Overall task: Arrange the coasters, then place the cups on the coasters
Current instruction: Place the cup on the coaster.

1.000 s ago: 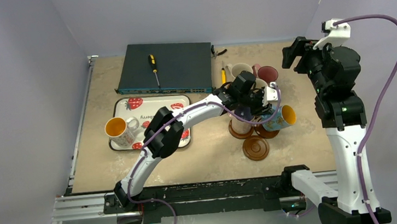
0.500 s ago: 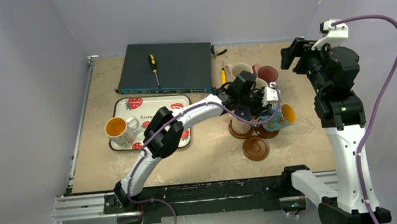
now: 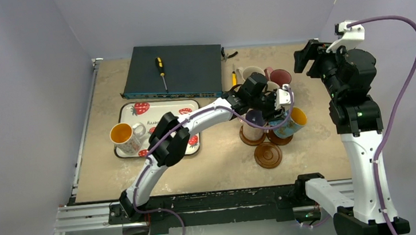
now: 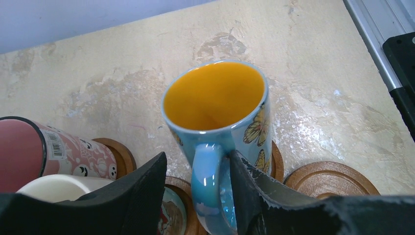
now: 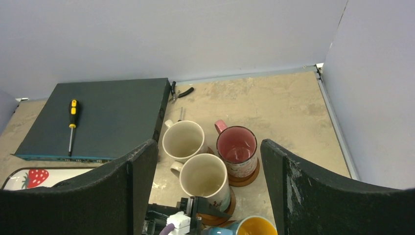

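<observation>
Blue butterfly mug (image 4: 215, 95): orange glaze inside and no contents. It is tilted at about 3 o'clock on the table (image 3: 221, 162), over a wooden coaster (image 4: 277, 161) whose edge shows at its base. The left gripper (image 4: 196, 161) straddles the handle with its fingers (image 4: 142, 196) apart; one appears to lie against the handle and the other is clear of it. Two cream mugs (image 5: 204, 176) and a pink-lined mug (image 5: 237, 147) stand at the blue mug's 11 to 12 o'clock, showing only glaze inside. An orange-lined mug (image 3: 122, 134) sits on the strawberry-print tray (image 3: 161, 106) at 9 o'clock. A bare coaster (image 3: 268, 155) lies at the blue mug's 7 o'clock. The right gripper (image 3: 302, 61) hangs raised at 2 o'clock, fingers wide apart, gripping nothing. The table is mottled beige with worn patches. At 12 o'clock a dark flat box (image 3: 189, 67) carries a screwdriver (image 3: 161, 69). Pale walls (image 3: 201, 9) enclose the table.
</observation>
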Motion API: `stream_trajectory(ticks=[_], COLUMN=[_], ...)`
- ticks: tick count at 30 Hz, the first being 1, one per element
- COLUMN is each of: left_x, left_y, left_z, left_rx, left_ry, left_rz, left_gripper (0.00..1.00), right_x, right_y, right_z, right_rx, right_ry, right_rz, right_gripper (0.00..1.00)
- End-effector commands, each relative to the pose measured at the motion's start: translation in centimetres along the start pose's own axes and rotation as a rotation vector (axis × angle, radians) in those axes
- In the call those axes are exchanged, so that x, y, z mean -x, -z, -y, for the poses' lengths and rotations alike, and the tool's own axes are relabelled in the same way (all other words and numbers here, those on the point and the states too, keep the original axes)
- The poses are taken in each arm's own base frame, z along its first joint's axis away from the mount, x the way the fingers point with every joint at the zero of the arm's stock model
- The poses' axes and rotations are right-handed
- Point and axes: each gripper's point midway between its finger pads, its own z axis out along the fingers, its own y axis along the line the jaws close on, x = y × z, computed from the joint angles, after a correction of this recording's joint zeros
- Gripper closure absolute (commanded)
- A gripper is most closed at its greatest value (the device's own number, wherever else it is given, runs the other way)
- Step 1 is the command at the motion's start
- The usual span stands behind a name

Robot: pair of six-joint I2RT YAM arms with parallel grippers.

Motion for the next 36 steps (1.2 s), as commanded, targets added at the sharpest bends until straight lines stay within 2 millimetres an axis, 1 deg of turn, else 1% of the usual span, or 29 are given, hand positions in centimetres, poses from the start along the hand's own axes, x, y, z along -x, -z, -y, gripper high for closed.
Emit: stream_trajectory(ticks=[1,8,18,20,23,24,25,26,28,29,30,32,33,34,36], left_x=[4.9,5.2,7.6,8.0,8.6,8.7,9.2,9.2,9.2,9.6,8.9,8.0,8.1,7.8,6.6], left_y=[2.6,3.7,6.1,6.8,8.4,9.2,10.1,10.9,12.7,14.0,14.7,17.1,18.4,19.8,22.5], left_z=[-1.4,-0.9,-0.3,-0.2,-0.2,-0.4,-0.6,-0.7,-0.9,-1.0,-1.2,-1.3,-2.1,-2.7,-3.7], left_rx=[0.050,0.060,0.083,0.094,0.120,0.135,0.157,0.173,0.208,0.238,0.262,0.314,0.361,0.411,0.507], left_ry=[-0.077,-0.061,-0.031,0.000,0.056,0.078,0.091,0.112,0.150,0.163,0.187,0.236,0.254,0.285,0.370], left_rz=[0.073,0.053,0.071,0.075,0.092,0.097,0.113,0.117,0.130,0.141,0.134,0.126,0.147,0.152,0.154], left_gripper=[0.53,0.51,0.49,0.48,0.47,0.46,0.46,0.46,0.45,0.45,0.45,0.45,0.45,0.44,0.44], right_x=[1.1,1.2,0.5,0.1,-0.7,-1.1,-1.5,-2.1,-3.7,-4.5,-5.2,-6.6,-7.1,-7.7,-8.4], right_y=[-0.1,0.2,0.3,0.4,0.6,0.7,0.7,0.7,0.6,0.5,0.5,0.5,0.5,0.6,0.6], right_z=[-0.5,-0.4,-0.4,-0.2,0.3,0.5,0.7,0.8,0.8,0.6,0.5,0.3,0.3,0.3,0.3], right_rx=[0.022,0.021,0.018,0.009,-0.019,-0.030,-0.038,-0.042,-0.039,-0.031,-0.023,-0.012,-0.010,-0.010,-0.014], right_ry=[-0.003,-0.005,-0.014,-0.021,-0.043,-0.055,-0.069,-0.078,-0.096,-0.106,-0.115,-0.132,-0.141,-0.148,-0.170], right_rz=[0.042,0.044,0.024,0.017,0.009,0.005,-0.003,-0.014,-0.049,-0.068,-0.084,-0.123,-0.137,-0.150,-0.161], right_gripper=[0.21,0.21,0.20,0.20,0.18,0.17,0.12,0.11,0.05,0.03,0.02,0.02,0.02,0.02,0.02])
